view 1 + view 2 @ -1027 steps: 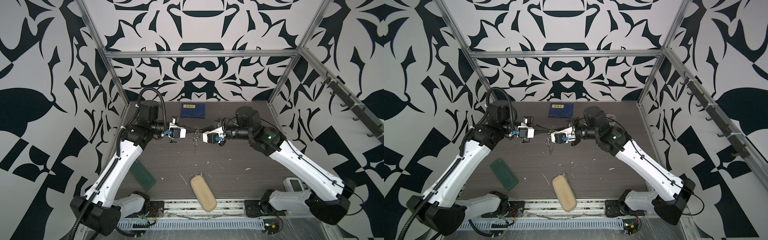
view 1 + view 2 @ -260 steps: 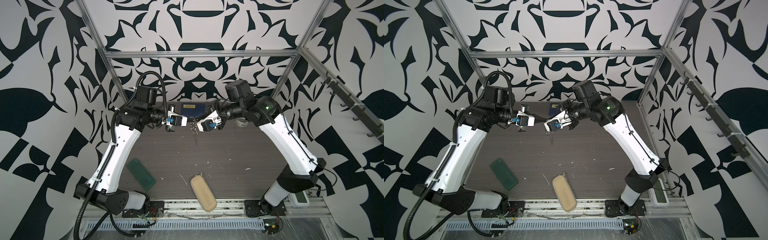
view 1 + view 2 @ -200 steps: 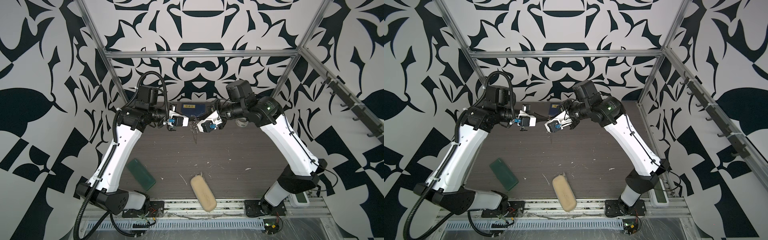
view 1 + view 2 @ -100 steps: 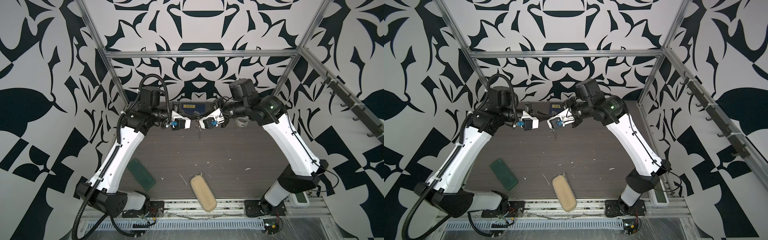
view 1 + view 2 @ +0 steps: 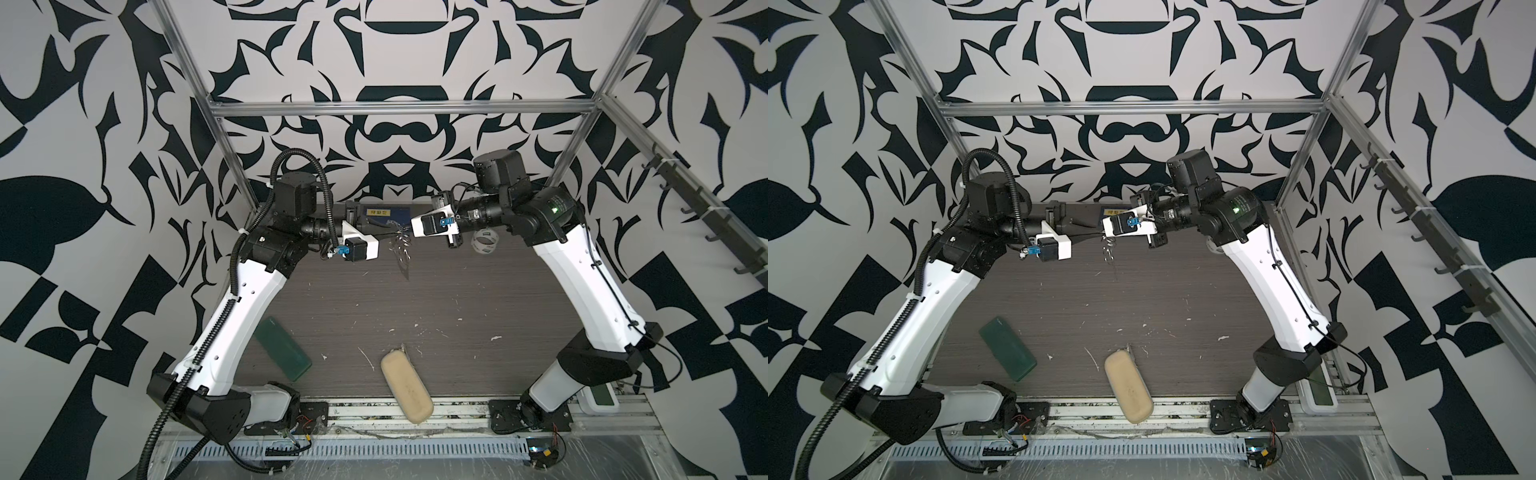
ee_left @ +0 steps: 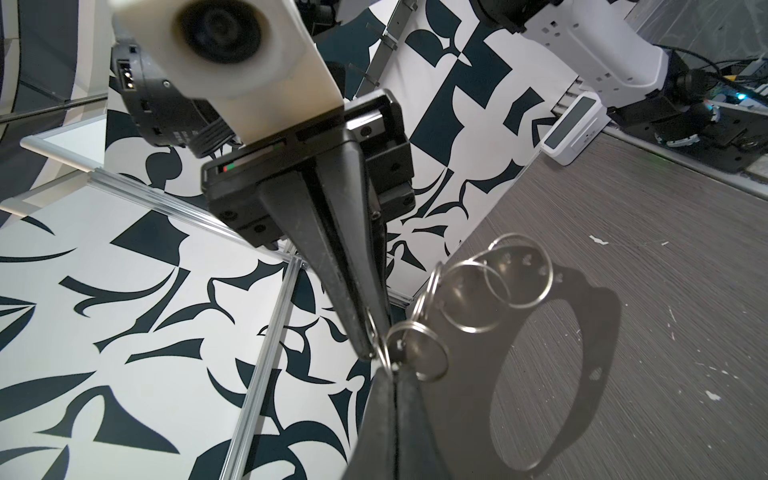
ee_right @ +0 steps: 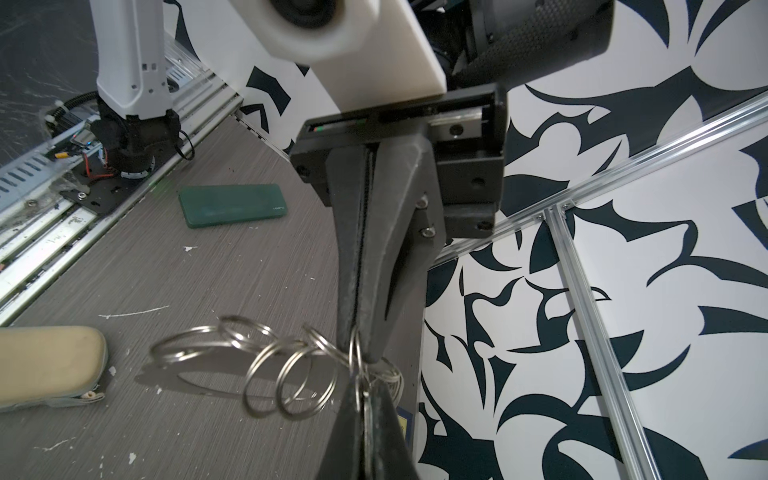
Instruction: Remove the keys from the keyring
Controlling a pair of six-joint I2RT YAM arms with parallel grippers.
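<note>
Both arms are raised and meet nose to nose at upper centre of both top views, above the far part of the dark grey wood-grain table (image 5: 457, 291).

The keyring (image 5: 401, 245), a chain of thin silvery wire rings linked one through the next, hangs in the air between the two tips and clear of the table. It shows in both top views (image 5: 1108, 249). In the left wrist view the rings (image 6: 478, 291) fan out sideways from the pinch point.

The left gripper (image 6: 392, 372) has its black jaws pressed together, nipping a ring at the very tip. The right gripper (image 6: 368, 351) also has its jaws closed, with a ring caught between the fingertips. The two tips are just beside each other, almost touching. The right wrist view shows the same: the right gripper (image 7: 363, 384) and left gripper (image 7: 359, 349) are tip to tip on the cluster.

I cannot tell whether there is a key inside the ring nearest the pinch.

A dark looped shape lies behind the rings in the left wrist view. I cannot tell whether it is a strap or a shadow.

On the table:
- A flat dark green rectangular case (image 5: 282, 349) lies at lower left.
- A beige oblong soft pouch (image 5: 407, 386) lies at lower centre, over the front edge.
- A clear printed tape roll (image 5: 485, 241) sits at upper right of centre.
- A dark blue flat box with a yellow label (image 5: 382, 214) sits at the far edge.
- White flecks (image 5: 494, 338) are scattered about.
</note>
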